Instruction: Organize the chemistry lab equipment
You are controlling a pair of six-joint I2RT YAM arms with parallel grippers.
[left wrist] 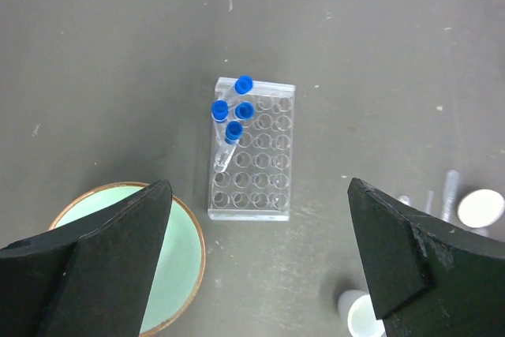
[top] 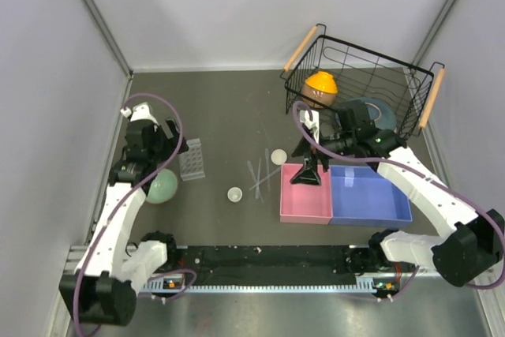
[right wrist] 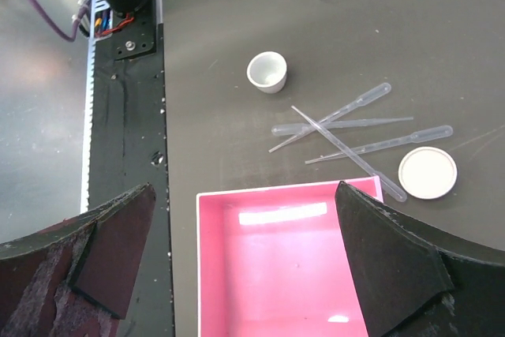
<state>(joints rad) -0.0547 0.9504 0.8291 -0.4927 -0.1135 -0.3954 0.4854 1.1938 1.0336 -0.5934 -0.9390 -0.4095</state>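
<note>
The left gripper (left wrist: 259,189) hangs with its jaws spread wide and nothing between them. In the middle of the left wrist view, directly below it, lies the clear tube rack (left wrist: 252,147). Four blue-capped tubes (left wrist: 233,116) stand bunched in the rack's upper left corner, and one of them leans with its clear body slanting down across the holes. At the lower left of that view a pale green bowl (left wrist: 189,250) sits near the rack, partly behind one finger.

The right gripper (right wrist: 243,189) is also fully spread and grips nothing. It hovers over the upper edge of the pink tray (right wrist: 276,274). A blue tray (top: 367,195) sits against the pink tray's right side.

Above the pink tray in the right wrist view, four thin pipettes (right wrist: 339,125) lie crossed on the dark table (right wrist: 221,21). A flat white dish (right wrist: 428,172) lies just beside their right ends. A small white cup-shaped dish (right wrist: 267,71) stands apart, towards the upper left.

At the upper right of the top view, a wire basket (top: 377,56) holds an orange bowl (top: 321,84) and a teal plate (top: 379,108).
</note>
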